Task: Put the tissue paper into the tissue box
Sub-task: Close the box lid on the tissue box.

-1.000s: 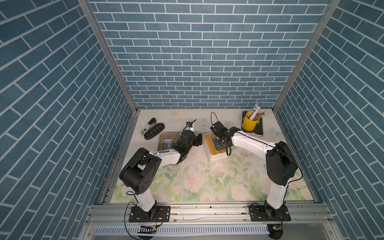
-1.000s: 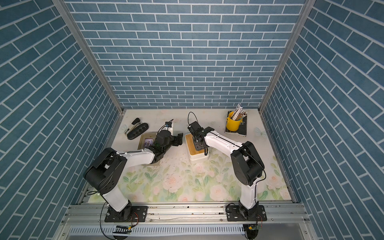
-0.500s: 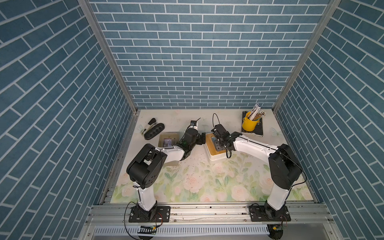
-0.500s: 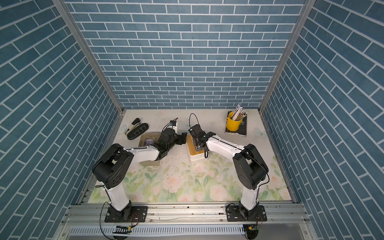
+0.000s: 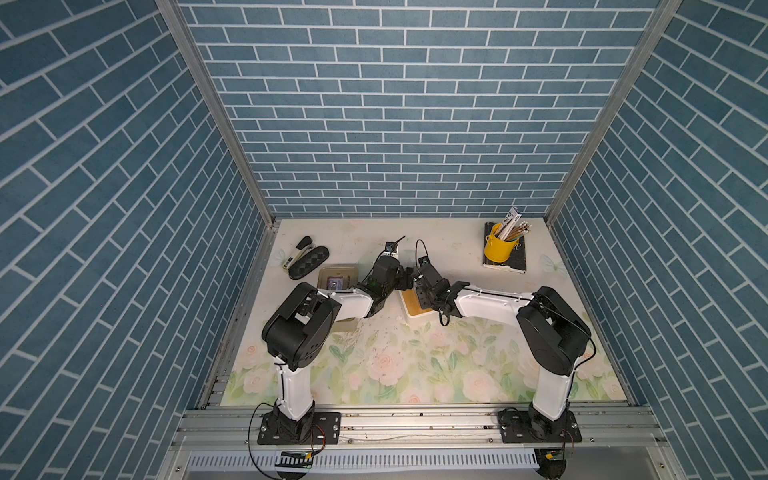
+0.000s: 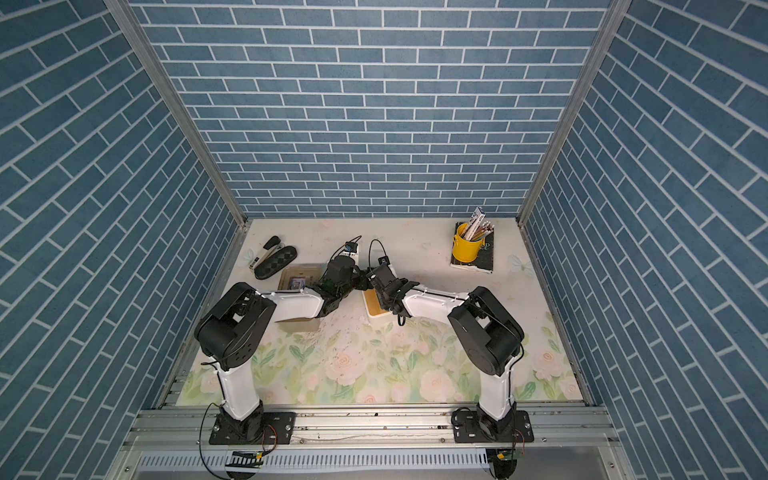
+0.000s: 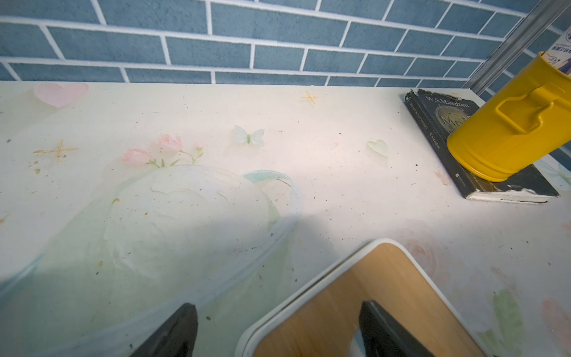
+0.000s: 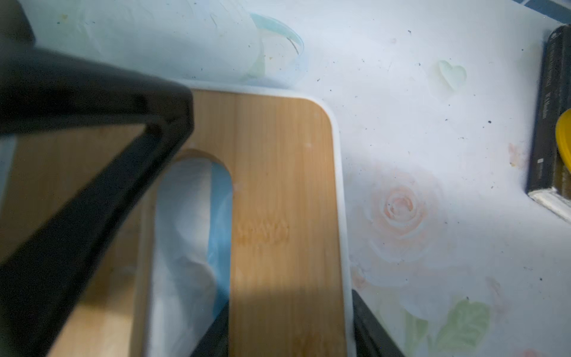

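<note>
**Right wrist view: tissue box (image 8: pixel 278 185), tissue paper (image 8: pixel 182 231) inside**

- Tissue box: white body with a bamboo lid that has an oval slot, lid on. In both top views it stands mid-table on the floral table cover (image 5: pixel 415 374), between the two arms.
- Tissue paper: white and crumpled. It lies inside the box and shows through the slot, with a blue strip beside it.
- Right gripper (image 8: pixel 290 309): clamped on the box. One finger is down in the slot and the other is against the outer white rim, with the strip of lid between them.
- Left gripper (image 7: pixel 278 309): jaws wide apart, holding nothing. One finger is over a corner of the lid, the other over bare table cover just beside the box.
- Yellow pencil bucket (image 5: pixel 497 248): upright on a black book (image 5: pixel 515 262) in the far right corner, well apart from the box.
- Stapler (image 5: pixel 297 251) and black oval case (image 5: pixel 308 268): side by side at the far left.
- Open cardboard box (image 5: pixel 337 279): near the left arm, its contents too small to tell.
</note>
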